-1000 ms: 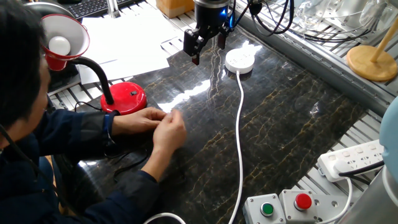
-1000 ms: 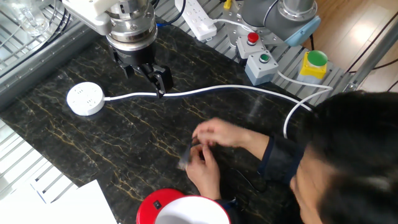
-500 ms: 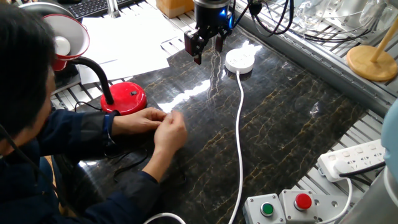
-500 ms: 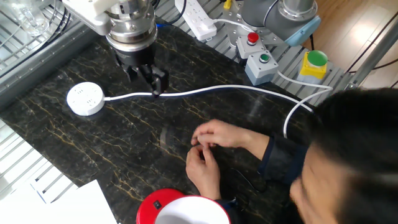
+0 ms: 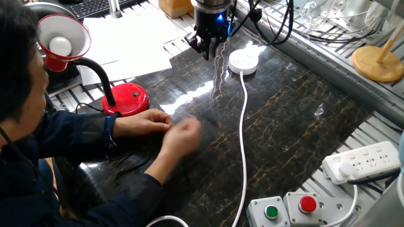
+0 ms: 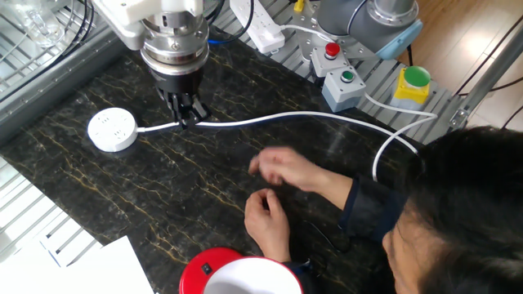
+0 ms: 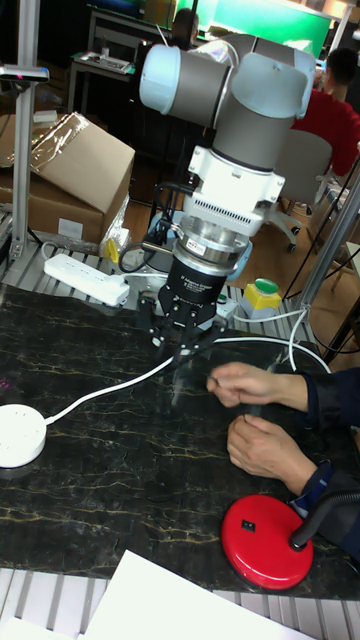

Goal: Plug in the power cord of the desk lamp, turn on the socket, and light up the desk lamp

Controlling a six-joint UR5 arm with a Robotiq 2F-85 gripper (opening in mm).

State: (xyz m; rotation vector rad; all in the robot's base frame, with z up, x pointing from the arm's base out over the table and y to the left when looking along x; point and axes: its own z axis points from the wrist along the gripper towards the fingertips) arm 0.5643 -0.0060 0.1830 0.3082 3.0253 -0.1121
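Observation:
The desk lamp stands at the left, with its red base on the dark table and its red shade tilted up on the black gooseneck. A loop of the thin black power cord lies by a person's arm; its plug does not show. The person's two hands hover over the table beside the base. The round white socket lies at the far side, also seen at the left. My gripper hangs just left of the socket, fingers together, holding nothing.
The socket's thick white cable runs across the table toward the front. A white power strip and a box with red and green buttons lie at the right front. Papers sit behind the lamp.
My gripper's fingers have come together and it has turned and shifted slightly toward the back. The person's right hand has moved away from the left hand.

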